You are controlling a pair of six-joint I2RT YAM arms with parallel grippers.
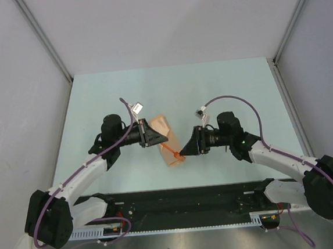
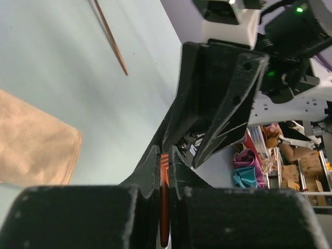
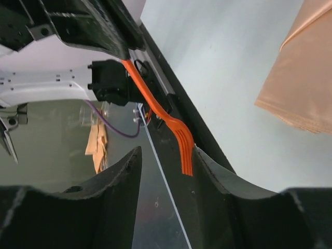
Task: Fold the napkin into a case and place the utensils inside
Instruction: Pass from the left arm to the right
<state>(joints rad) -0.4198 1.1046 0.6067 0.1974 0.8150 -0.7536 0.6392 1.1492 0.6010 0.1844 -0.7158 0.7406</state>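
Observation:
The peach napkin (image 1: 165, 125) lies folded into a long narrow shape at the middle of the table, also visible as napkin (image 2: 31, 142) and napkin (image 3: 303, 88). My left gripper (image 1: 163, 141) (image 2: 164, 153) is shut on the handle of an orange fork (image 2: 164, 199) high above the table. The fork (image 1: 171, 150) (image 3: 182, 148) points its tines toward my right gripper (image 1: 182, 154) (image 3: 167, 154), which stands open, the tines lying against its right finger (image 3: 223, 181). A thin reddish-brown stick utensil (image 2: 112, 40) rests on the table to the right of the napkin.
The pale green table (image 1: 210, 86) has white walls on the left, back and right. A black rail (image 1: 185, 201) runs along its near edge between the arm bases. The two grippers face each other closely over the napkin's near end.

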